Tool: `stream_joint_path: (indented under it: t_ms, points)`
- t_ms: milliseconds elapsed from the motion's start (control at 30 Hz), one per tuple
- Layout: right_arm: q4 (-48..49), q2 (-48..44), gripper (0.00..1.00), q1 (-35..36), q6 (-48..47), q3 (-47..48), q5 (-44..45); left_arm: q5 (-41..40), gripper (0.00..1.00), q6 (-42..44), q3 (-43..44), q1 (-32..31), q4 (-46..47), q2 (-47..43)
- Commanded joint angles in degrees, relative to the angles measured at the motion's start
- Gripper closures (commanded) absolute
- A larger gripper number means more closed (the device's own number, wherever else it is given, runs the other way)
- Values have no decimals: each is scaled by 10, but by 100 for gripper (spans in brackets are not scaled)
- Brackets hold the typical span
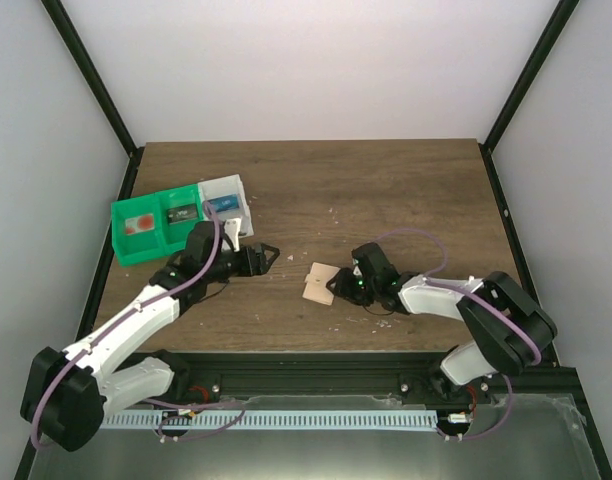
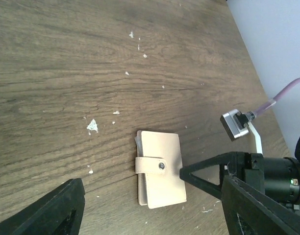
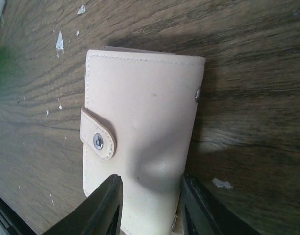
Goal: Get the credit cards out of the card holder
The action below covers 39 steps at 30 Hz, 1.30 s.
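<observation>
Top view, room: I worked on a brown wooden table (image 1: 386,190) boxed in by white walls and a black frame.
Top view, bins: a green bin (image 1: 151,228) and a white bin (image 1: 229,200) sat well to the left of the card holder (image 1: 318,282).
Top view, holder: it lay flat on the table between my two arms, shut.
Top view, arms: my left gripper (image 1: 269,254) hovered left of the holder, apart from it; my right gripper (image 1: 338,284) sat at its right edge.
Left wrist view, step: the tan card holder (image 2: 159,167) lay with its snap tab (image 2: 151,165) fastened, so I judged the task barely begun.
Left wrist view, pincer: my left fingers stood wide apart, holding nothing.
Right wrist view, pincer: my right fingers (image 3: 103,208) straddled the near end of the card holder (image 3: 140,127), partly closed; I could not tell whether they gripped it.
Right wrist view, cards: none showed.
Next move: I judged the right should pin the holder while the left unsnapped the tab.
</observation>
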Motion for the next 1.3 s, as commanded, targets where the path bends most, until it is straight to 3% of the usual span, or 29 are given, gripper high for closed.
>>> stream_joint_path:
  t_ms: [0,200,400,600,800,1000,1267]
  points:
    - [43,25,65,3,31,-3,3,24,23,8,-2,-1,1,7]
    - [69,52,69,2,29,-3,-6,26,26,2,-11,-2,10,9]
    - [96,43,88,-5,20,-15,-20,42,30,-10,-7,-7,21,31]
    - [104,9,99,-6,10,-21,-37,42,33,-21,-15,-13,32,44]
    - [111,-40,100,-6,-4,-26,-59,57,33,-39,-6,-21,61,70]
    - [137,-56,100,-5,0,-22,-107,120,35,-50,10,-32,89,103]
    - [162,-82,100,-5,-1,-14,-137,124,36,-14,54,-91,55,185]
